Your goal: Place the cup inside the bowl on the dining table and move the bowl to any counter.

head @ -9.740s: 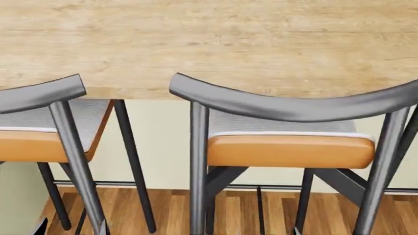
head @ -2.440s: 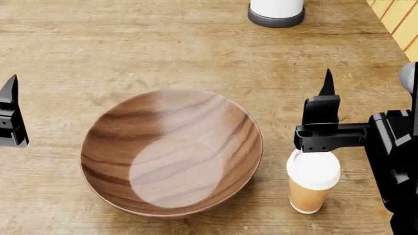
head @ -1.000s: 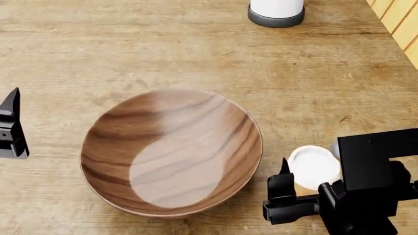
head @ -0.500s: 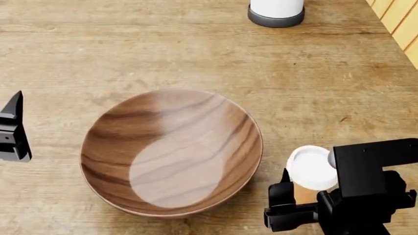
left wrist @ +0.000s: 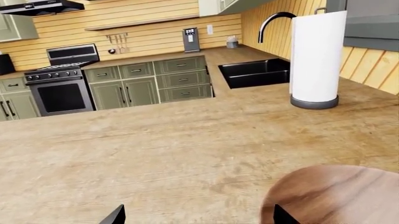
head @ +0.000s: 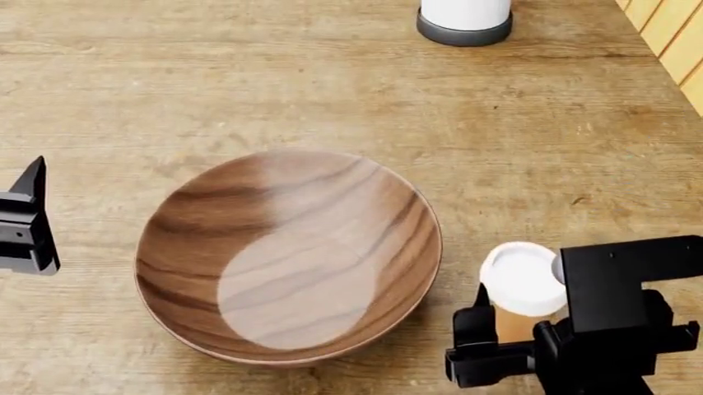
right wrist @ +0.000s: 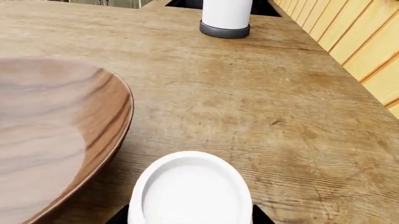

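Tan paper cup [head: 521, 296] stands upright on the dining table [head: 329, 90] near its right edge, just beside the wooden bowl [head: 288, 255], not yet inside. Right gripper [head: 516, 341] straddles it; whether it pinches, I cannot tell. Left gripper [left wrist: 196, 217] hangs spread and empty. Every step remains.

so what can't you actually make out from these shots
- Cup: in the head view the right gripper covers its lower body; the right wrist view shows only the lid, so contact with the fingers can't be confirmed.
- Bowl: cut off by the left wrist view's edge.
- Left gripper: mostly outside the head view; in the wrist view only the tips of the fingers show, spread apart.
- Paper towel roll: top cropped in the head view.
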